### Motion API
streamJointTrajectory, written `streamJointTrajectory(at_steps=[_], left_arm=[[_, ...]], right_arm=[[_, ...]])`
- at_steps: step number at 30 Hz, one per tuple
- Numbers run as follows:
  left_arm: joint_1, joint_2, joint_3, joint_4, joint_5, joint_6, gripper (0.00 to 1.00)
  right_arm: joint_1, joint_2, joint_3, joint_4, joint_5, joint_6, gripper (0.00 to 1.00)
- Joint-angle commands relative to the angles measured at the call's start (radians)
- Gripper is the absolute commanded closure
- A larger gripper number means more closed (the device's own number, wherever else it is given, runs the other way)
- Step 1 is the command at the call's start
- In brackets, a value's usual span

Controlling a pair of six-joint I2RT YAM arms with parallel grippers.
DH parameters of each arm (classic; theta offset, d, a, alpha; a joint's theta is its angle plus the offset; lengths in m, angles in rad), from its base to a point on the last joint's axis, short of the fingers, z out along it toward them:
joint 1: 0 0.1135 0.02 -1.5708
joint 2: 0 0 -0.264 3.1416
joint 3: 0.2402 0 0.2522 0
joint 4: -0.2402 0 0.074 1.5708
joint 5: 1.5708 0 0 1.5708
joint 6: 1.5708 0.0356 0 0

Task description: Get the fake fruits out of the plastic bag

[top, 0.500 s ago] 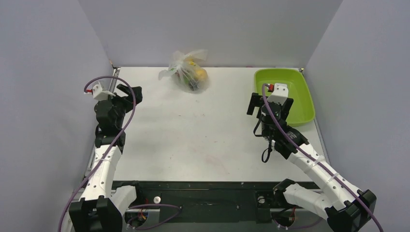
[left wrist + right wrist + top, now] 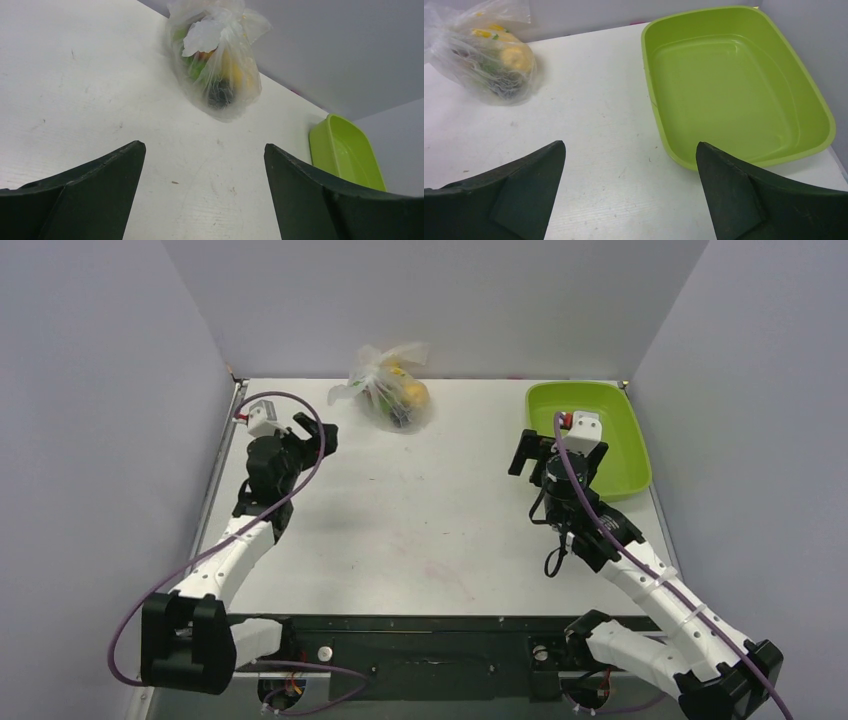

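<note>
- Our left gripper (image 2: 204,147) and right gripper (image 2: 630,146) both stand spread wide, holding nothing.
- At two o'clock, the lime-green rectangular plastic tray (image 2: 612,440) has no fruit in it.
- At twelve o'clock, farthest off, the clear crinkly plastic bag (image 2: 385,400) encloses the glossy yellow and orange fake fruits (image 2: 412,393); we judge nothing removed yet.

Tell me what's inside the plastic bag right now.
Through the plastic bag show fake fruits: a yellow-orange one, some green, something dark. Crinkled film hides their count and shapes.
</note>
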Motion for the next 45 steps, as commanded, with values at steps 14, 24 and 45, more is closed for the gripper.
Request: streamJointTrajectory(at_steps=[14,24,45], left_arm=[[-0.023,0.561,0.200,0.500,-0.099,-0.130,0.16],[-0.047,0.881,0.402,0.832,-0.107,-0.148,0.16],[-0.065,0.633,0.342,0.359,-0.004,-0.187,1.00]], right_arm=[[0.009,0.021,-0.015,0.063,-0.172,0.081,0.00],[0.009,0.001,-0.023,0.071,-0.192,0.089,0.00],[0.026,0.113,0.017,0.024,-0.248,0.099,0.00]])
